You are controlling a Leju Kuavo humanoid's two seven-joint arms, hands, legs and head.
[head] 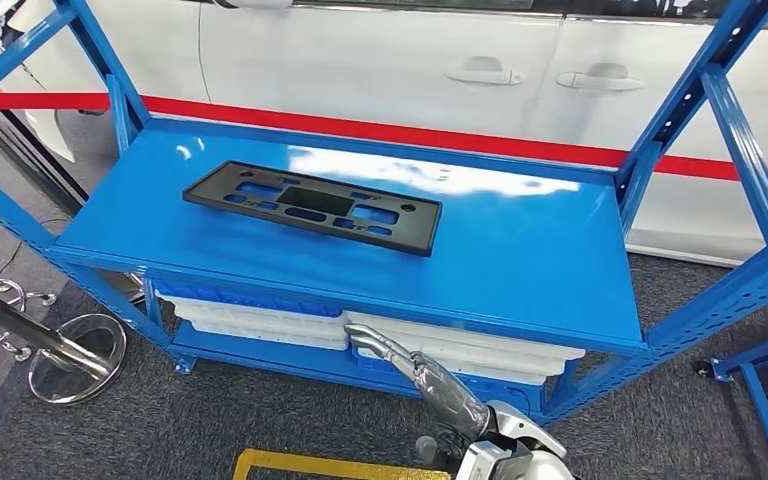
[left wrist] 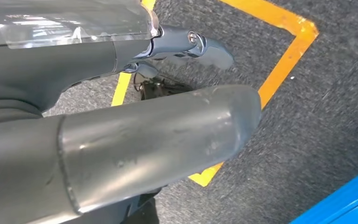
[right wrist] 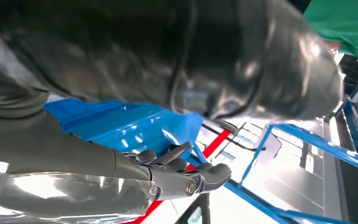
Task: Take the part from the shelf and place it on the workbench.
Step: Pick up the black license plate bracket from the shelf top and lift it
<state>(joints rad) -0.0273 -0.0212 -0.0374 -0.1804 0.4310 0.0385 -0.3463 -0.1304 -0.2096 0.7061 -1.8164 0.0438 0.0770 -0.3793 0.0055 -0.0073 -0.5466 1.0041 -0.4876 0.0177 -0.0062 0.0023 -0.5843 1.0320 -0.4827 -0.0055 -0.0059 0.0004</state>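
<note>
— What's down low, close to us?

— Grey carpet [head: 160,430] with a yellow tape line [head: 290,462]. The robot's right hand [head: 385,350] is up by the shelf's front edge, fingers apart, holding nothing. The left hand [left wrist: 186,46] hangs over the carpet, empty too, fingers a bit bent.

— And the shelf?

— A shiny blue shelf [head: 520,250]. The black part [head: 312,207] lies flat on top, toward the left. Its long side runs left to right, slanting a little.

— Behind that?

— A red stripe [head: 380,130] and a white car [head: 380,60].
</note>
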